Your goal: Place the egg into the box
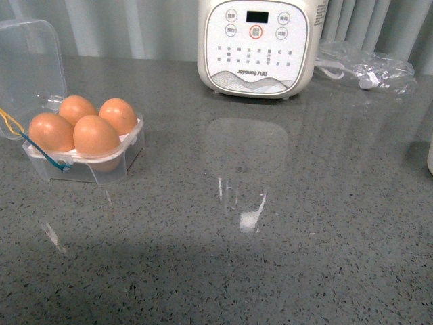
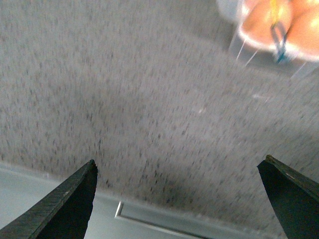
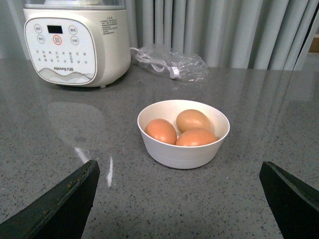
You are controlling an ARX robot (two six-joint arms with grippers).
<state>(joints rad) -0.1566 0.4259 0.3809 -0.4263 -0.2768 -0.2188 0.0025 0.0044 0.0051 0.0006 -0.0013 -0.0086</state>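
egg (image 1: 96,135) seated in near cell of box (image 1: 132,147), not to be told apart from three others (image 1: 51,131) beside it. all four cells filled, lid (image 1: 27,47) raised behind. long axis judged roughly upright. left gripper (image 2: 178,160) spread wide, nothing held. box corner seen just ahead of it, off to one side, so left arm judged nearer. right gripper (image 3: 179,163) likewise spread, empty, faced at bowl (image 3: 164,154) holding more eggs, well apart from box. placing judged done.

surface: I face a grey speckled countertop (image 1: 338,223) | landmark: white appliance (image 1: 256,46) at its back | behind it: pale pleated curtains (image 3: 239,30) | beside it: clear bag (image 1: 365,68) holding a cord | before it: soft light glare (image 1: 252,218) on the top
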